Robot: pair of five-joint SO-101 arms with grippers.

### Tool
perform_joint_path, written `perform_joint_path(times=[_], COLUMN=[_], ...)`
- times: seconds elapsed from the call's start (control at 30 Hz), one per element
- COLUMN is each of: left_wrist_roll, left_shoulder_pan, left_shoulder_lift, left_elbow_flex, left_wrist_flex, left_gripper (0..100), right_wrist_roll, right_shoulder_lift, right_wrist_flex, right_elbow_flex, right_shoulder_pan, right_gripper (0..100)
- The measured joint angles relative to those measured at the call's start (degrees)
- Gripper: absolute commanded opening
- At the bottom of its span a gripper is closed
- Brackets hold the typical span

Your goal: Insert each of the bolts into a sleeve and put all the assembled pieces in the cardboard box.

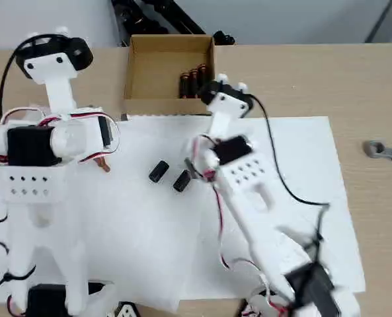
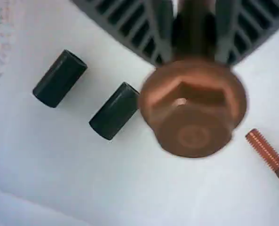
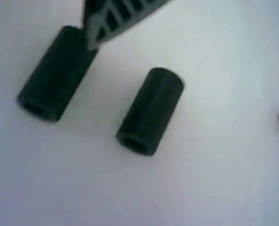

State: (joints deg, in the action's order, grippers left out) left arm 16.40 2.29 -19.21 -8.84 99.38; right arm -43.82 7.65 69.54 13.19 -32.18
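My left gripper (image 2: 194, 47) is shut on the shank of a copper bolt (image 2: 193, 110), whose flanged head faces the camera; in the high view that gripper (image 1: 103, 161) hangs over the left part of the white sheet. A second copper bolt (image 2: 267, 153) lies on the sheet. Two black sleeves (image 1: 158, 172) (image 1: 181, 180) lie side by side mid-sheet, also in the left wrist view (image 2: 59, 78) (image 2: 115, 110). My right gripper (image 1: 193, 169) is open just right of them; one finger (image 3: 112, 18) overlaps one sleeve (image 3: 54, 77), the other sleeve (image 3: 151, 110) lies free.
The cardboard box (image 1: 139, 72) stands behind the sheet with several assembled pieces (image 1: 192, 82) in its right corner. A metal wrench (image 1: 381, 150) lies on the bare table far right. The white sheet (image 1: 136, 251) is bare toward the front.
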Motion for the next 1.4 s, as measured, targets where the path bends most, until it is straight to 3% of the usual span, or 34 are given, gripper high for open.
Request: perform_joint_path(times=[0.47, 0.93, 1.4], left_wrist_roll=[0.0, 0.0, 0.0], left_shoulder_pan=[0.0, 0.0, 0.0], left_shoulder_lift=[-2.2, -2.2, -2.2], left_elbow_flex=[5.27, 5.27, 5.27], left_wrist_flex=[0.0, 0.0, 0.0], left_gripper=[1, 1, 1], right_wrist_roll=[-5.89, -9.23, -10.9], right_shoulder_lift=[-15.21, -18.73, -24.7], right_wrist_flex=[0.88, -6.42, -6.59], right_elbow_flex=[-6.51, -6.51, -7.74], right_shoulder_pan=[-2.37, -3.78, -4.31], right_gripper=[16.9, 16.9, 16.9])
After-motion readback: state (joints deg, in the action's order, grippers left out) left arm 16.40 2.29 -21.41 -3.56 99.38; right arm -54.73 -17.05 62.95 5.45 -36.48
